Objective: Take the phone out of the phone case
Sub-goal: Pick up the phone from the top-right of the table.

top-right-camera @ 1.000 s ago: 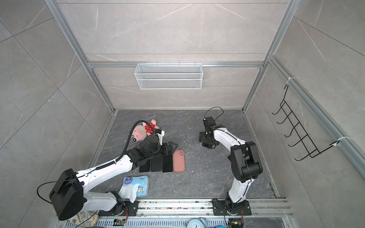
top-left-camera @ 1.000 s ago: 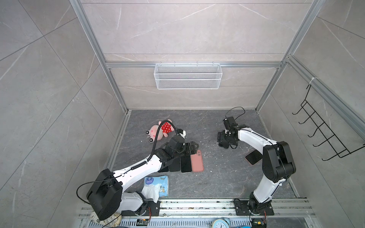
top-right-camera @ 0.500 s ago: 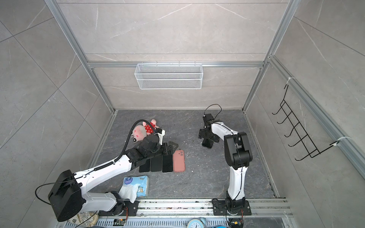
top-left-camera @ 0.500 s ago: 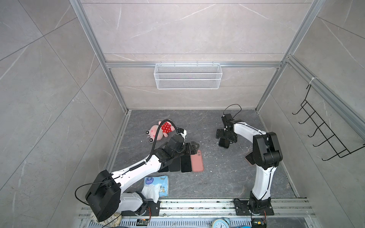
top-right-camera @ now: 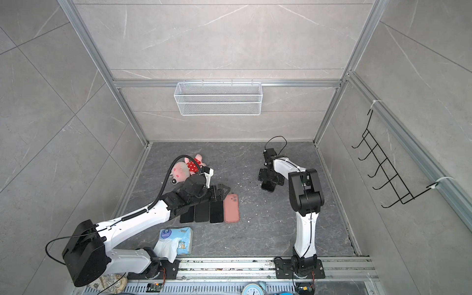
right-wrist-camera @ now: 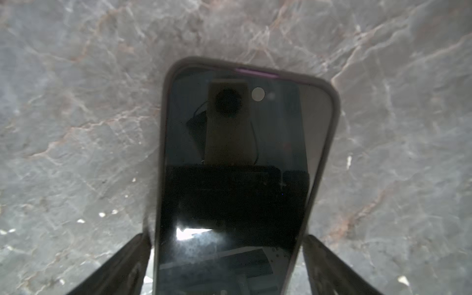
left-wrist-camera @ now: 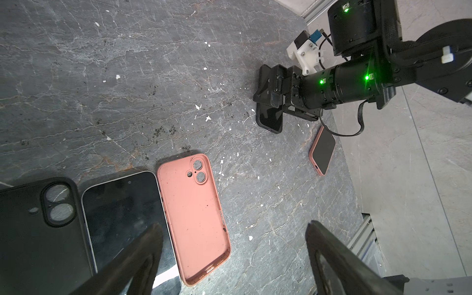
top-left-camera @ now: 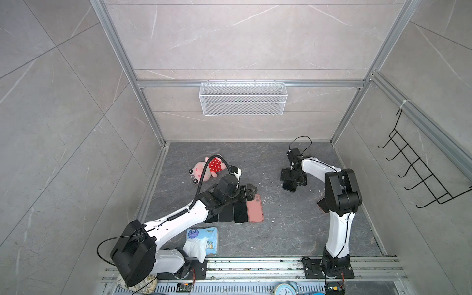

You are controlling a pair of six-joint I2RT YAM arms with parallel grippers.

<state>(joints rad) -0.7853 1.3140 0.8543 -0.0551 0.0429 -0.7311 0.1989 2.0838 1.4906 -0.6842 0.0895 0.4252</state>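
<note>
Right wrist view: the right tool (right-wrist-camera: pixel 226 237) stands with its jaws spread wide astride the near end of the phone (right-wrist-camera: pixel 237 143). The phone lies screen-up on the stone bench (right-wrist-camera: pixel 76 127), seated in its dark phone case (right-wrist-camera: pixel 217 62). The fingers (right-wrist-camera: pixel 122 265) sit at the case's long edges, though whether they pinch it cannot be told. A squeeze across those edges would likely clamp the case tighter round the phone, so both may rise together, or the slick pair may slip free and drop on the stone. In the left wrist view the left tool (left-wrist-camera: pixel 233 226), jaws wide apart and empty, hovers over an empty pink case (left-wrist-camera: pixel 191 212) beside a bare handset (left-wrist-camera: pixel 122 212), well apart from the job. With nothing bracing the phone case, a peel could simply skid it along the bench. Farther back, in a top view, a plush toy (top-left-camera: pixel 204 169) and a wire basket (top-left-camera: pixel 242 102) on the rear wall look out of harm's way.
</note>
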